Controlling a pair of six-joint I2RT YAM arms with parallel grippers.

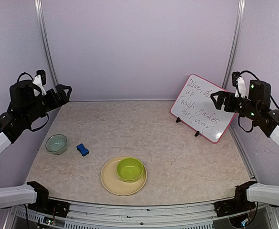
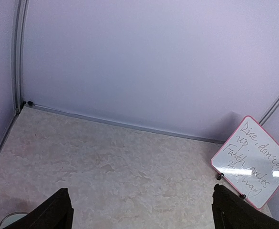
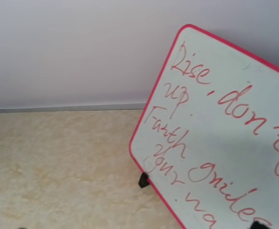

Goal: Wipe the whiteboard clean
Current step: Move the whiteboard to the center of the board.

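The whiteboard [image 1: 201, 107] was stood at the far right of the table [image 1: 177, 157], propped at a tilt on two small black feet [image 1: 178, 119] and just in front of the right gripper [image 1: 217, 99]. That gripper appeared spread wide with nothing in it. The left gripper [image 1: 64, 91] was raised at the far left, its fingers likewise held well apart and empty. A tip-over was judged the main risk: a light board on narrow feet could be pushed backward or slid across the smooth, marble-patterned surface if wiping pressure were applied without the frame being steadied. The small blue block [image 1: 82, 149], taken to be the eraser, lay well apart from the board on the left, so a long carry would be needed, past a glossy green bowl [image 1: 130, 169] seated on a round beige plate [image 1: 111, 183] and a translucent bowl [image 1: 56, 143] that could be clipped. The board's face was seen as glossy white, rounded at the corners, rimmed in pink-red and covered in looping red handwriting.
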